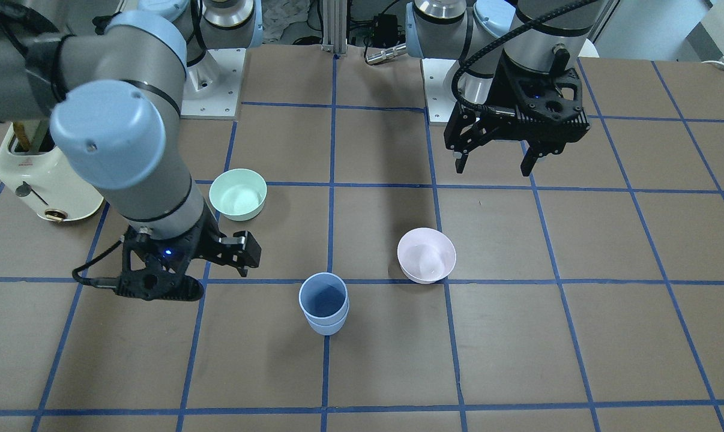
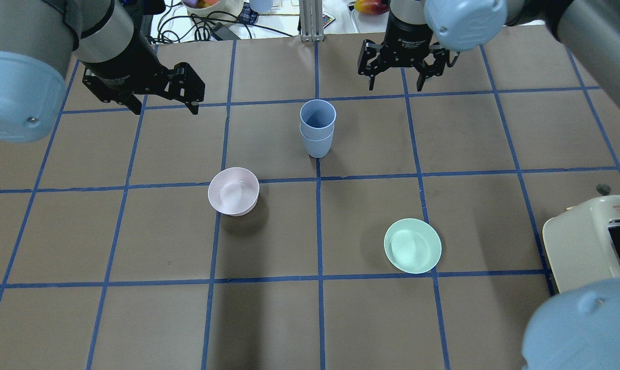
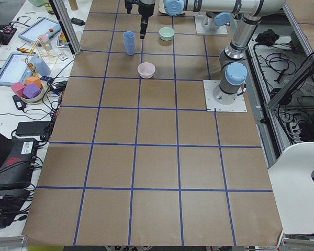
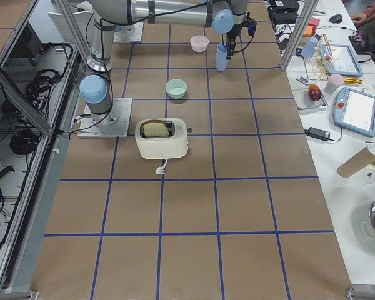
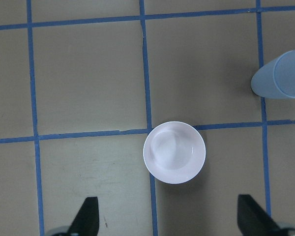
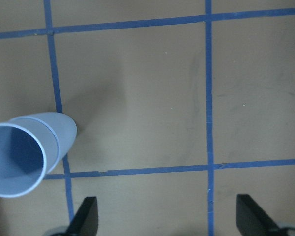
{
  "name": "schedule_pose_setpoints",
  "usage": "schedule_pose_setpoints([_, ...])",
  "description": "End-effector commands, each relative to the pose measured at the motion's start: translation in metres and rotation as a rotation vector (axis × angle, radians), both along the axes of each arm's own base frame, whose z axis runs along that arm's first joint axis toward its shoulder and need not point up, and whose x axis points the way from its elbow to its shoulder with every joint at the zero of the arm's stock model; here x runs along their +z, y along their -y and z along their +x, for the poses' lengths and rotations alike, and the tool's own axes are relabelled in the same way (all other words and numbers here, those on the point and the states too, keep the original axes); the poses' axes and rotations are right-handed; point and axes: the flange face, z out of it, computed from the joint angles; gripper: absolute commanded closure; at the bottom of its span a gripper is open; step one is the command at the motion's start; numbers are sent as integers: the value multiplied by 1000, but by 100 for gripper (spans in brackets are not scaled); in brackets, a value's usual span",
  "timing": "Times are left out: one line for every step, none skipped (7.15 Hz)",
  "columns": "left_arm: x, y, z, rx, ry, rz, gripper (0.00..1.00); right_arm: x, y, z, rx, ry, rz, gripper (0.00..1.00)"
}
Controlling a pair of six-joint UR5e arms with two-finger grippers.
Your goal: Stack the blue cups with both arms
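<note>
The two blue cups (image 1: pixel 324 303) stand nested, one inside the other, upright near the table's middle; the stack also shows in the overhead view (image 2: pixel 317 128), at the left wrist view's right edge (image 5: pixel 280 73) and at the left of the right wrist view (image 6: pixel 29 152). My left gripper (image 2: pixel 164 109) is open and empty, raised above the table off to the stack's side, over the pink bowl's area (image 5: pixel 169 219). My right gripper (image 2: pixel 396 85) is open and empty, raised on the stack's other side (image 6: pixel 169 219). Neither touches the cups.
A pale pink bowl (image 2: pixel 233 191) sits on the stack's left-arm side, a mint-green bowl (image 2: pixel 413 245) nearer the right arm's base. A cream toaster (image 2: pixel 593 241) stands in the table's right half. Blue tape lines grid the brown table (image 2: pixel 135 329).
</note>
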Motion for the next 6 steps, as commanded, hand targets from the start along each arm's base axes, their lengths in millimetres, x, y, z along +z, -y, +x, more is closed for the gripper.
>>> schedule_pose_setpoints([0, 0, 0, -1, 1, 2, 0, 18, -59, -61, 37, -11, 30, 0])
schedule_pose_setpoints([-1, 0, 0, 0, 1, 2, 0, 39, -88, -61, 29, -9, -20, 0])
schedule_pose_setpoints([-1, 0, 0, -3, 2, 3, 0, 40, -93, -61, 24, -1, -18, 0])
schedule_pose_setpoints([-2, -1, 0, -1, 2, 5, 0, 49, -99, -61, 24, 6, -27, 0])
schedule_pose_setpoints([-2, -3, 0, -1, 2, 5, 0, 54, -109, -60, 28, 7, -6, 0])
schedule_pose_setpoints([-2, -4, 0, -1, 2, 5, 0, 61, -112, -62, 29, 2, -11, 0])
